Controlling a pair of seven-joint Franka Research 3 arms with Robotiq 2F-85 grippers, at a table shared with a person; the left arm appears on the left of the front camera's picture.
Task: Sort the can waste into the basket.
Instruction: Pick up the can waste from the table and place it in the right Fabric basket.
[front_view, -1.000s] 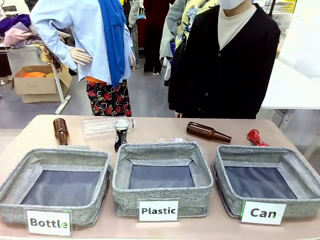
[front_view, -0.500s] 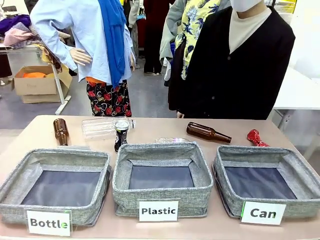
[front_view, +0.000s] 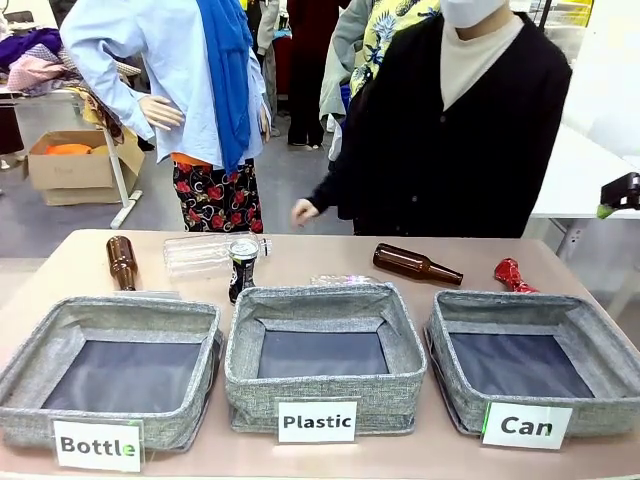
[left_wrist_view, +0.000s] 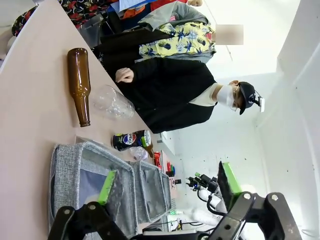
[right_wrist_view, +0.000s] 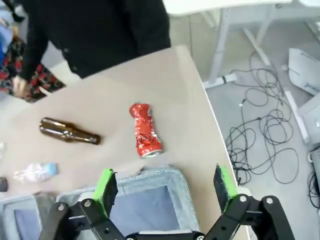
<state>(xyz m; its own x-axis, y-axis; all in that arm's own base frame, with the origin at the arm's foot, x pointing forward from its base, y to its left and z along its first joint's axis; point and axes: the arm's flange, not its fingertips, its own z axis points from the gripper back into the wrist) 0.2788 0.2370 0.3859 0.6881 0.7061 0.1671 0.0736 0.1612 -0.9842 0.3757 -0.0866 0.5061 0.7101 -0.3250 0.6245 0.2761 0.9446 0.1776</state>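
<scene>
The crushed red can (front_view: 511, 275) lies unmoved at twelve o'clock of the Can basket (front_view: 452, 372), the black can (front_view: 242, 264) upright far off at ten o'clock. Newly in the front view, the right gripper (front_view: 620, 192), fingers apart, shows at three o'clock and the person's hand (front_view: 304, 211) appears at twelve. The left gripper (left_wrist_view: 167, 182) also gapes.

L gripper (left_wrist_view: 167, 182) & R gripper (right_wrist_view: 165, 184): blk linkage fingers, green pads, pale pivot pins. Person (front_view: 455, 140): blk cardigan, cream top, white mask, blk cap.
</scene>
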